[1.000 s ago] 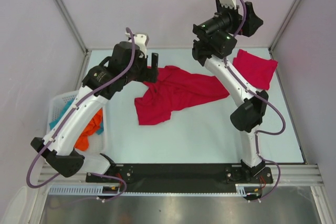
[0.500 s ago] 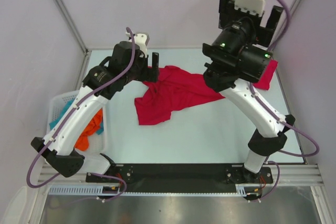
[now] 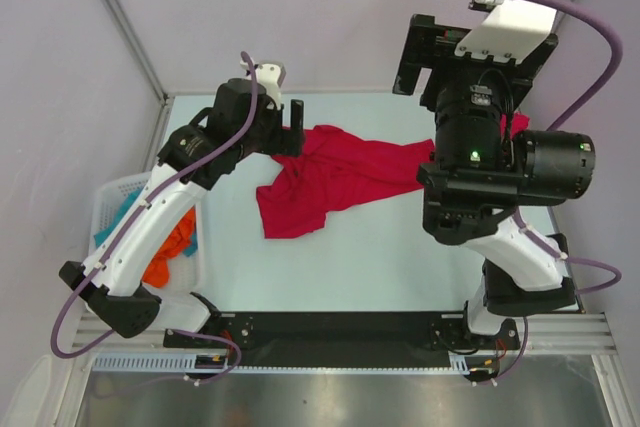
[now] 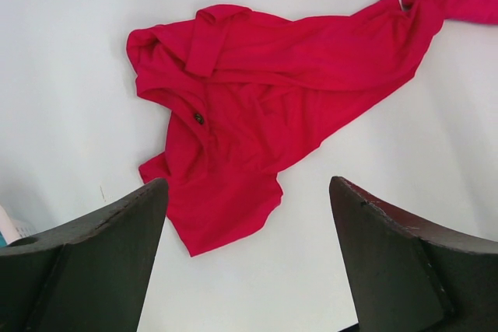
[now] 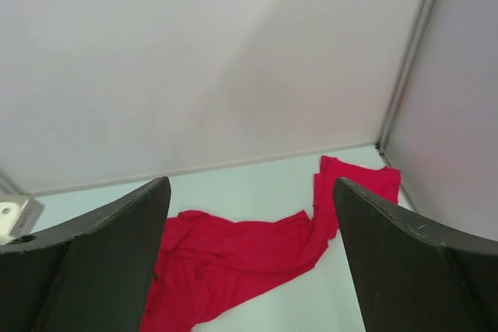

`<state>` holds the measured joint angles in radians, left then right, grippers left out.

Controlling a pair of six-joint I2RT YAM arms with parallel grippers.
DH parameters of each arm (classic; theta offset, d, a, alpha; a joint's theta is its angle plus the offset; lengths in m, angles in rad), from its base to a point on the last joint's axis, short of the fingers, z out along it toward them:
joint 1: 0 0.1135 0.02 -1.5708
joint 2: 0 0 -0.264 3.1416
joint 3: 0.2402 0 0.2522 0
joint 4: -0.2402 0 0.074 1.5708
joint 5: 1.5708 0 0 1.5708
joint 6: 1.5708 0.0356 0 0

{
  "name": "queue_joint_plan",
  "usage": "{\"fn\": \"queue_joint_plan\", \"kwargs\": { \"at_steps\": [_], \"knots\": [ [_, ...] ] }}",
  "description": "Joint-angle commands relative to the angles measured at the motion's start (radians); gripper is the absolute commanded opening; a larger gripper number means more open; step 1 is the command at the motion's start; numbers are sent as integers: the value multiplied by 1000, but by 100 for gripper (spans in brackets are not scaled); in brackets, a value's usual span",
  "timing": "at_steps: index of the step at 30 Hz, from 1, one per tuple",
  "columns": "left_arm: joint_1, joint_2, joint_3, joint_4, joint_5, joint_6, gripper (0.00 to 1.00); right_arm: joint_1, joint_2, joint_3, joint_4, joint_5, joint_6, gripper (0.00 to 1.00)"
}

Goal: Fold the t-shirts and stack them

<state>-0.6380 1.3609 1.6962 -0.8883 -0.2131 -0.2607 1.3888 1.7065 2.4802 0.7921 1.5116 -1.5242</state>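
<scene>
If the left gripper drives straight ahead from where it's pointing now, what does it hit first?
The left gripper would most likely meet the crumpled red t-shirt first: it lies right ahead between the open jaws in the left wrist view, on the table. Nothing shows in between, though depth is unclear.

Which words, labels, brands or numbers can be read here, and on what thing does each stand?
None can be read.
The crumpled red t-shirt is plain, apart from a small dark spot too small to make out.
The second red t-shirt near the far corner shows no print.
</scene>
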Motion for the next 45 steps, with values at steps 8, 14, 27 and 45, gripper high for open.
{"fn": "queue_joint_plan", "kwargs": {
  "at_steps": [8,14,27,45],
  "knots": [
    [8,3,-9,52,34,-12,89,179,-162,-35,-157,197,117,86],
    [6,-5,-13,57,34,-11,89,280,-298,-206,-142,249,139,83],
    [8,-26,-24,45,4,-9,90,464,-422,-308,-146,259,202,75],
    [18,-13,-27,48,3,0,90,740,-650,-474,-146,262,387,75]
  ]
}}
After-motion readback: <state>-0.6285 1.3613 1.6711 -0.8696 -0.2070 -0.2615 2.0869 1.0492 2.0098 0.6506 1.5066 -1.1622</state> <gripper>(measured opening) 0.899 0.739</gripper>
